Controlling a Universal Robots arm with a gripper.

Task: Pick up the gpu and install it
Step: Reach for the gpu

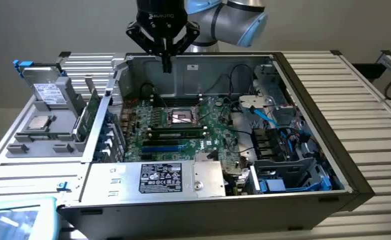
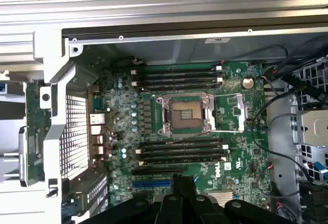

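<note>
Zero things held — the black two-finger gripper (image 1: 166, 66) hung clenched on nothing above the open grey metal computer case (image 1: 249, 210). The thin green gpu card (image 1: 83, 121) stood upright just outside that case's wall. Coming at it closed could topple it, I'd guess — or clip the wall.

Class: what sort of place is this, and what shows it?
Likely a lab bench for robotic computer assembly: an open computer case with its motherboard exposed, a robot arm's gripper above it.
</note>
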